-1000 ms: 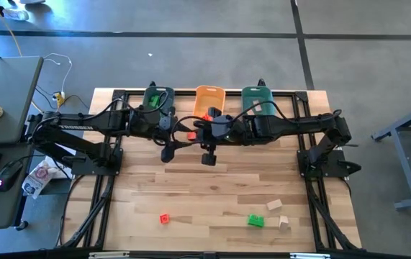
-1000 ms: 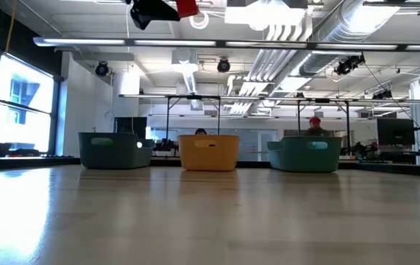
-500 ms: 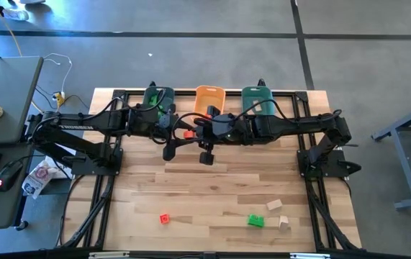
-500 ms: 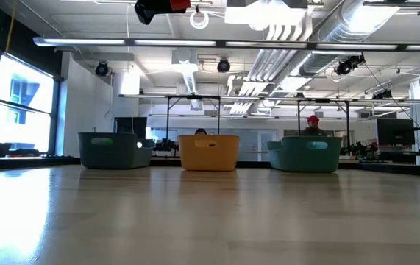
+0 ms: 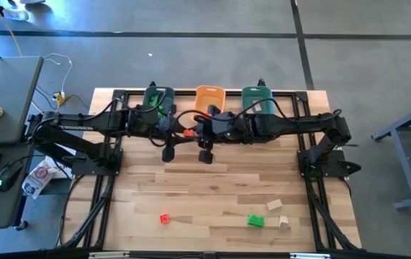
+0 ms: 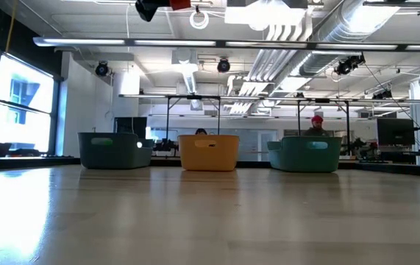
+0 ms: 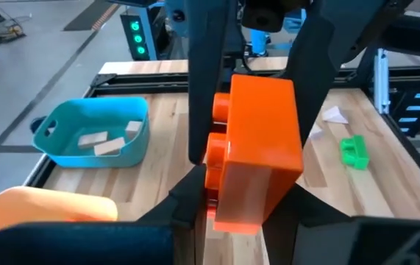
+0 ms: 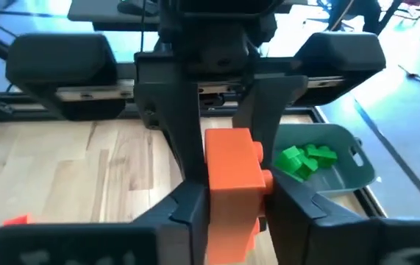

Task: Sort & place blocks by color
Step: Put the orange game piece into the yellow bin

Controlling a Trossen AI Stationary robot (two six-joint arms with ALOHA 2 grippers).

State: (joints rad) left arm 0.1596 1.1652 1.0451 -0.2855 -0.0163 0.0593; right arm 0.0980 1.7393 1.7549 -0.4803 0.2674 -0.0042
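My left gripper point(image 5: 182, 134) and right gripper point(image 5: 195, 132) met tip to tip in the air over the back middle of the table point(image 5: 212, 194), with the held block point(image 7: 257, 147), a red-orange one, between them. My left fingers point(image 7: 187, 210) pressed on both sides of it, so that gripper was clamped on the held block. The right gripper stood around the same block from the other end, but I could not tell whether it was gripping or slack. From table height only the dark tips and a bit of red showed, high above the wood. Just behind the two grippers stood the orange bin point(image 5: 209, 97). Beside it on my left arm's side was the left bin point(image 5: 150, 97), teal, with the green pile point(image 8: 307, 160) inside. On my right arm's side was the right bin point(image 5: 258, 97), also teal, with the tan pile point(image 7: 107, 140) inside. Well in front of the grippers, near the table's front edge, four loose blocks lay on the wood. The red block point(image 5: 164, 219) lay toward my left side, apart from the others. The green block point(image 5: 255, 221) lay toward my right, and near it were the tan blocks point(image 5: 274, 206), one just behind it and one beside it.
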